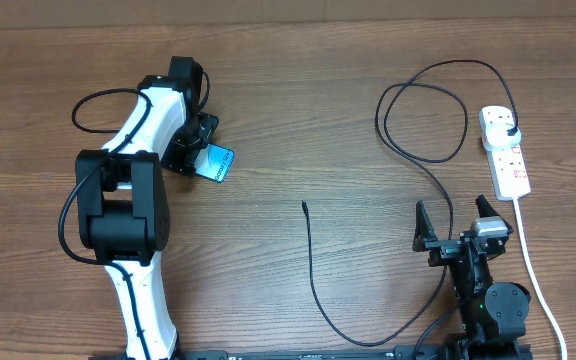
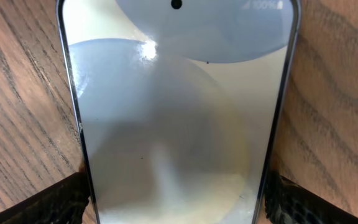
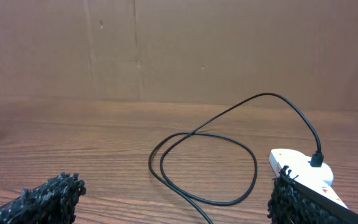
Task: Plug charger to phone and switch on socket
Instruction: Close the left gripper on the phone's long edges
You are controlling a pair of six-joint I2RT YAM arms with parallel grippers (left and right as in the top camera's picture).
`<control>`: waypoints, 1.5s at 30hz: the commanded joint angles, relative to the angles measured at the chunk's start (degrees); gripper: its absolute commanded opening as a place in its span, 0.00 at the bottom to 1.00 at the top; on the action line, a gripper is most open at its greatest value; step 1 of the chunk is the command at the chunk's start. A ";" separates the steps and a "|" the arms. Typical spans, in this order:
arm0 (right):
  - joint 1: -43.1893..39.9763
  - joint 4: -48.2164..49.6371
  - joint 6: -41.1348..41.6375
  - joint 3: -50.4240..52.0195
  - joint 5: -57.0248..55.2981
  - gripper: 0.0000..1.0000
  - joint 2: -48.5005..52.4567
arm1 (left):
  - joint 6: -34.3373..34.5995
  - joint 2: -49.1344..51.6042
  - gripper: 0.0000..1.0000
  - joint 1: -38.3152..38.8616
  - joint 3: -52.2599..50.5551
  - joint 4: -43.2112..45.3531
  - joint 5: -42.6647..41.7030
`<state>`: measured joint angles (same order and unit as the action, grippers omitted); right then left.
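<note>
Up at the overhead's upper left, the left gripper [image 1: 201, 150] straddled the phone [image 1: 219, 163], couldn't tell if it actually squeezed, so the phone might've skidded had the wide-open, empty right gripper [image 1: 456, 222] pushed in the mid-frame charger [image 1: 307, 225] tip.

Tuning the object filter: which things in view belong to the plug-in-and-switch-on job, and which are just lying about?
Job:
- phone
- charger
- socket

Lying about:
- nothing loose that I can see; just the table and the brown board behind it
</note>
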<state>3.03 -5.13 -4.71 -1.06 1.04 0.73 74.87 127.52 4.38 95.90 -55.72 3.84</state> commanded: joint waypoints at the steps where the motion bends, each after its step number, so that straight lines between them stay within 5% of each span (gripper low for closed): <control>1: -0.15 0.31 0.17 0.61 -0.55 1.00 -0.57 | 0.59 1.57 0.93 -0.31 -1.95 0.09 -0.70; 8: -0.15 0.28 0.17 0.61 -0.55 1.00 -0.57 | 0.59 1.57 0.83 -0.31 -1.95 0.11 -0.68; 30: -0.15 0.28 0.17 0.61 -0.55 1.00 -0.57 | 0.57 1.57 0.77 -0.31 -1.95 0.28 -0.66; 45: -0.15 0.28 0.17 0.61 -0.55 1.00 -0.57 | 0.57 1.57 0.49 -0.31 -1.95 0.50 -0.70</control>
<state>3.03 -5.17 -4.71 -1.06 1.04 0.73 74.94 127.50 4.38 95.90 -55.77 3.86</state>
